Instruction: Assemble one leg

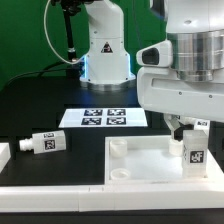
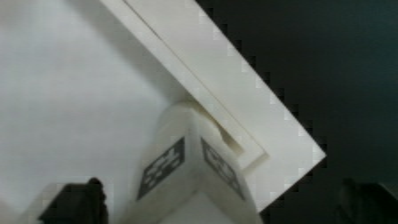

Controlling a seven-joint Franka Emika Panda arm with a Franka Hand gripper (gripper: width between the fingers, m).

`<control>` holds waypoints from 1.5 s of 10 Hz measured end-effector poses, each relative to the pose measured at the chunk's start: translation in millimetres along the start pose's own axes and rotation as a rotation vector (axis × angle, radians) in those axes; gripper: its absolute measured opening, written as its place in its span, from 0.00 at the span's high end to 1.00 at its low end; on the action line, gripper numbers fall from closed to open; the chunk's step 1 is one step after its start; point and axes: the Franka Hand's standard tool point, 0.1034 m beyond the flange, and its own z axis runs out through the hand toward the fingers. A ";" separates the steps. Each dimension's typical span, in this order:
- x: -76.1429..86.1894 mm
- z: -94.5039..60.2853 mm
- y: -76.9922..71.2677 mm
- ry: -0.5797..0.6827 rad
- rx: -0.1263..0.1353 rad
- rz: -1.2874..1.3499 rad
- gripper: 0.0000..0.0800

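A white leg (image 1: pixel 195 150) with black-and-white tags stands upright at the near corner of the white tabletop (image 1: pixel 140 165), on the exterior view's right. My gripper (image 1: pixel 190 128) is directly above it, with the leg's top between the fingers. In the wrist view the leg (image 2: pixel 192 165) rises from the tabletop's corner (image 2: pixel 107 100). The dark fingertips (image 2: pixel 75 202) stand on either side of it, and a gap shows between the fingertip and the leg. The gripper (image 2: pixel 217 208) looks open. A second leg (image 1: pixel 45 143) lies on the black table at the exterior view's left.
The marker board (image 1: pixel 105 117) lies flat on the table behind the tabletop. The arm's white base (image 1: pixel 105 50) stands at the back. Another white part (image 1: pixel 4 155) shows at the exterior view's left edge.
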 end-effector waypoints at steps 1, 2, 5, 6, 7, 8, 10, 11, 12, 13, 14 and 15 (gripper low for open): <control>2.0 0.8 1.2 0.011 -0.004 -0.133 0.19; 11.6 3.6 2.7 0.093 0.004 -0.443 0.19; 12.1 6.6 6.4 0.103 0.011 -0.451 0.33; 12.0 6.8 6.5 0.102 0.013 -0.415 0.33; 11.6 6.9 6.3 0.101 0.018 -0.345 0.56; 12.3 7.1 7.4 0.100 0.020 -0.273 0.64; 13.3 7.6 9.2 0.099 0.028 -0.095 0.64; 13.8 7.7 10.7 0.100 0.029 0.038 0.64; 14.4 7.7 12.5 0.088 0.035 0.186 0.64; 15.0 7.5 14.8 0.062 0.045 0.367 0.64; 15.9 7.8 13.6 0.035 0.053 0.559 0.64; 15.8 8.4 13.8 0.019 0.053 0.740 0.64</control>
